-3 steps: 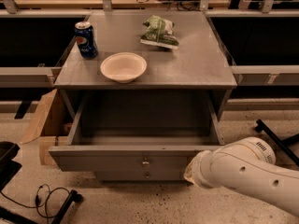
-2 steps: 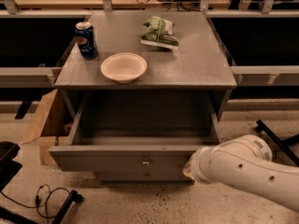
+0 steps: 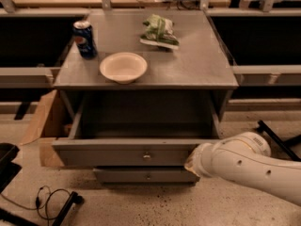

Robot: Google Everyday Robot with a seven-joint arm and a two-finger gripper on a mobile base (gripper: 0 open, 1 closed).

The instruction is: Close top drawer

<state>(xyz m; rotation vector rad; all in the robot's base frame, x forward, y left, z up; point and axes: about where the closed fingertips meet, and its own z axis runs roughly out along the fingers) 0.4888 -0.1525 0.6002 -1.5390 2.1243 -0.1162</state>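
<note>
The top drawer (image 3: 103,156) of the grey cabinet stands pulled out. Its front panel has a small metal knob (image 3: 147,156) at the centre, and its inside (image 3: 141,121) holds nothing I can see. My white arm (image 3: 244,164) reaches in from the lower right. My gripper (image 3: 192,162) is at the arm's tip, against the right end of the drawer's front panel, hidden behind the wrist.
A blue soda can (image 3: 84,39), a white bowl (image 3: 123,66) and a green snack bag (image 3: 160,31) sit on the cabinet top (image 3: 197,65). A lower drawer front (image 3: 146,175) sticks out slightly below. A cardboard box (image 3: 42,121) stands to the left, and cables (image 3: 51,201) lie on the floor.
My arm's tip has edged in toward the cabinet against the drawer front. The drawer front looks slightly further in than before.
</note>
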